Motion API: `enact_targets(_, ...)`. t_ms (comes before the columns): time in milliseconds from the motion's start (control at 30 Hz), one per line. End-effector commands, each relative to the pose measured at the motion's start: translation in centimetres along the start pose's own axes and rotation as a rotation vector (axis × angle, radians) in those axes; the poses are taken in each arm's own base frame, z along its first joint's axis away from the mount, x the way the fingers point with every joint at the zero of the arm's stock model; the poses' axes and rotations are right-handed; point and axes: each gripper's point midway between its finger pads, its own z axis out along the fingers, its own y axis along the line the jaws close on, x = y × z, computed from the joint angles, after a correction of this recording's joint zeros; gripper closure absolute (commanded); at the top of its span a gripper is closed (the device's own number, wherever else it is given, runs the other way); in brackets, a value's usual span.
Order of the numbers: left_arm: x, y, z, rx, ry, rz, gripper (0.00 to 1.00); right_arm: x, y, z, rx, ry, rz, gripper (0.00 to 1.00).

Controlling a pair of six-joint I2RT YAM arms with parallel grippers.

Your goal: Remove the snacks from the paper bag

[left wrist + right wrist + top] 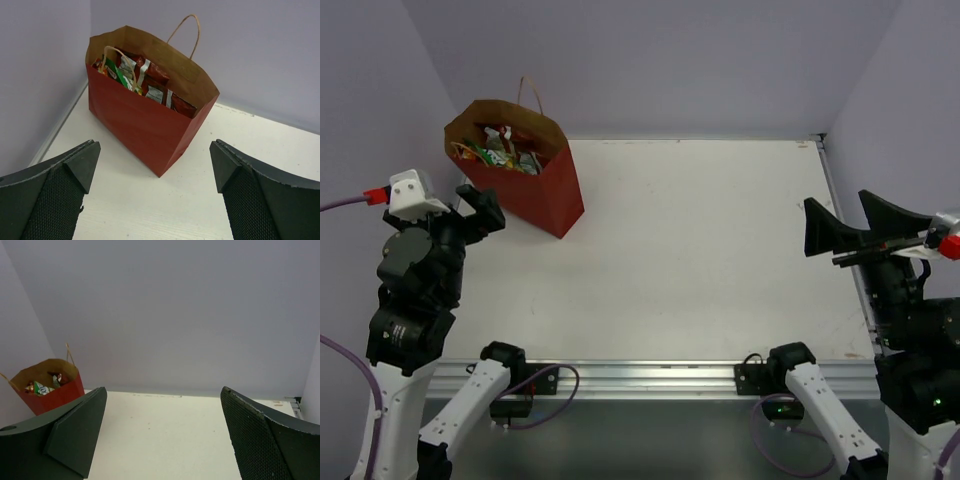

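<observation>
The task seems to be at its very beginning: all the snacks [500, 150] that can be seen are inside the paper bag [535, 195], and no packet lies on the table [720, 260]. The bag stands upright in the far left corner of the table, near the left wall and not far from the back wall, with its mouth open to above.

The left gripper [154, 152] hangs just before the bag, and its jaws are spread wide with nothing between them. The right gripper [164, 390] is well apart at the right side, also wide open and holding nothing.

The left arm is the nearer one, so the next move is probably for it: to rise over the mouth and come down from above on one packet. In the left wrist view a green-white packet [116, 74] and red packets [155, 75] stand at the top. The near handle [120, 55] droops across the opening over them, so a finger could catch in it. The bag looks light and may tip or slide when a packet is pulled.

To the left there is little room because of the wall. To the right of the bag the table is wide and open, good for putting the packets down.
</observation>
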Motion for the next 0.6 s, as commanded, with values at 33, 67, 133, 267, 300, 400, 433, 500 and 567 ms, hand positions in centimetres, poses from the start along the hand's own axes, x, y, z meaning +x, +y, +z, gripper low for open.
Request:
enact_targets(33, 1.3, 0.1, 0.7, -0.036, 0.046, -0.031, 0.0, 0.2, 0.5, 1.1, -0.026, 0.005, 0.015, 0.01)
enact_targets(67, 1.6, 0.4, 0.8, -0.053, 0.054, -0.044, 0.0, 0.4, 0.5, 1.1, -0.026, 0.01, 0.021, 0.01)
enact_targets(133, 1.8, 0.8, 1.1, -0.102, 0.06, -0.085, 0.0, 0.9, 0.6, 1.2, -0.024, 0.019, 0.05, 0.01)
enact_targets(267, 2.7, 2.3, 1.5, -0.225, 0.064, -0.183, 0.0, 2.3, 1.3, 1.4, -0.059, 0.062, 0.092, 0.01)
enact_targets(300, 2.8, 2.3, 1.7, -0.234, 0.062, -0.202, 0.0, 3.0, 1.4, 1.4, -0.067, 0.081, 0.095, 0.01)
enact_targets(400, 2.9, 1.7, 2.7, -0.239, 0.05, -0.275, 0.0, 5.0, 2.3, 1.6, -0.115, 0.147, 0.119, 0.01)
enact_targets(433, 3.3, 1.3, 3.5, -0.245, 0.063, -0.291, 0.0, 5.5, 2.5, 1.7, -0.124, 0.165, 0.133, 0.01)
enact_targets(500, 3.0, 0.7, 4.5, -0.252, 0.068, -0.312, 0.0, 7.3, 2.8, 1.7, -0.143, 0.224, 0.149, 0.01)
enact_targets(567, 3.9, 0.3, 6.3, -0.299, 0.095, -0.336, 0.0, 8.7, 3.1, 1.7, -0.151, 0.276, 0.18, 0.01)
